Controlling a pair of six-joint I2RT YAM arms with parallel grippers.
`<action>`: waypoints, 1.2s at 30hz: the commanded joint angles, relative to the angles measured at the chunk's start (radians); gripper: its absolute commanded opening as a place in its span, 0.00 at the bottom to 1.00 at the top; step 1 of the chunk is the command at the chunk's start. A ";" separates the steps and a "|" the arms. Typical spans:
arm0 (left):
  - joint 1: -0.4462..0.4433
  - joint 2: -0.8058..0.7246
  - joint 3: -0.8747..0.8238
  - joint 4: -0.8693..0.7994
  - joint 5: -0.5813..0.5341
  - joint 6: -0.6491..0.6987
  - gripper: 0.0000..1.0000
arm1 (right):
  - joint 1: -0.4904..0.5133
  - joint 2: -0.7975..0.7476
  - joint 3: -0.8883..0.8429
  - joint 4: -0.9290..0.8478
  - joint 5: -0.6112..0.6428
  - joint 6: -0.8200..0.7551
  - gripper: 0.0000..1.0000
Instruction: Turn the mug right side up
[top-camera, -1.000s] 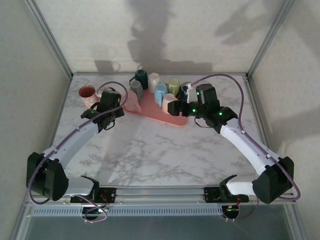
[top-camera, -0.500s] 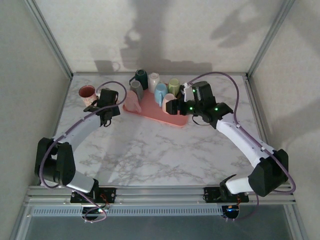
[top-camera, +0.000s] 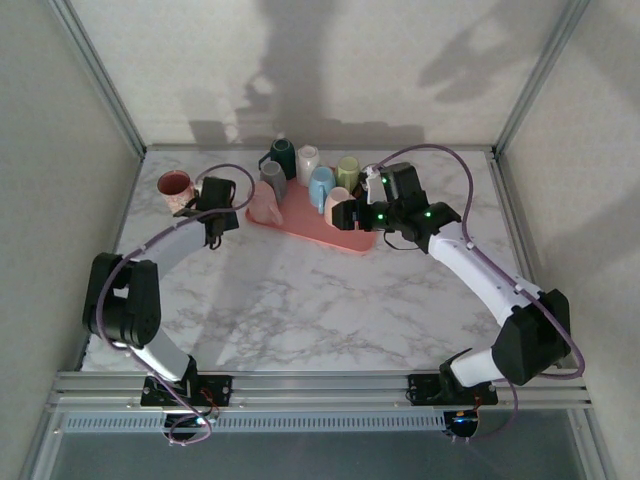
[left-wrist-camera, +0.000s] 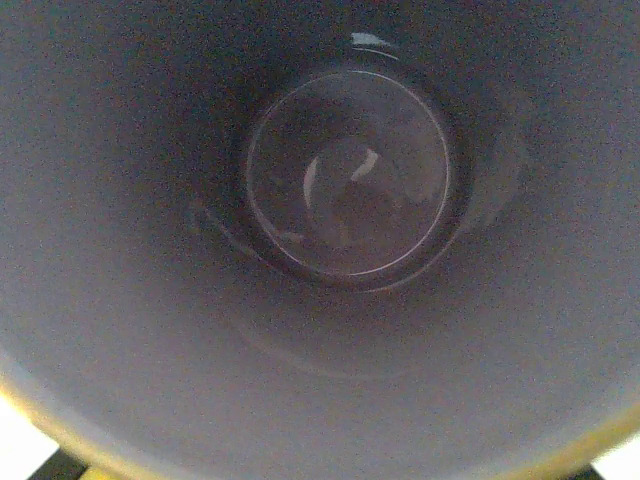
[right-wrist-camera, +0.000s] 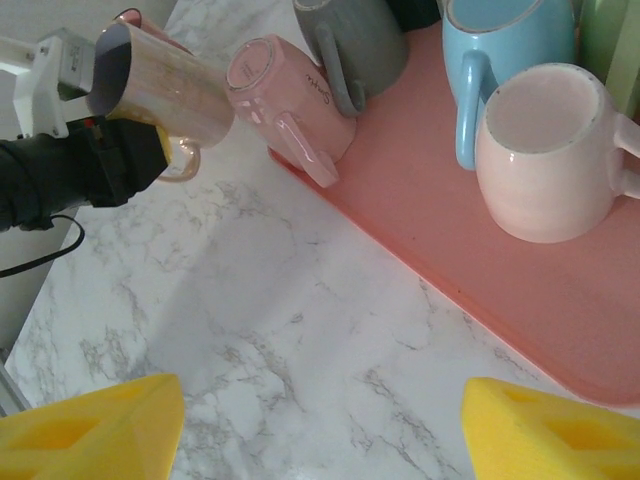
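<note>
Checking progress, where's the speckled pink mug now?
Top view: the speckled pink mug is far left, standing on the table by the left gripper, beside the pink tray.

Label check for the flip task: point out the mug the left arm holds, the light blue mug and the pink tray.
held mug (right-wrist-camera: 168, 95), right wrist view, side wall.
light blue mug (right-wrist-camera: 520, 40), right wrist view, body.
pink tray (right-wrist-camera: 420, 212), right wrist view, bare floor.

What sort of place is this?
Probably a robot test cell, not a kitchen: a marble-patterned white table boxed by plain panels on aluminium posts, with a flat pink plastic tray of ceramic mugs.
</note>
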 joint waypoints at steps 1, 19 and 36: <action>0.010 0.022 0.068 0.098 -0.038 0.028 0.00 | -0.008 0.014 0.030 -0.004 -0.006 -0.005 0.74; 0.038 0.138 0.117 0.109 -0.023 0.042 0.29 | -0.017 0.070 0.046 -0.006 -0.029 -0.002 0.74; 0.039 -0.238 0.011 -0.097 0.256 0.078 0.70 | -0.032 0.053 0.100 -0.194 0.201 -0.305 0.70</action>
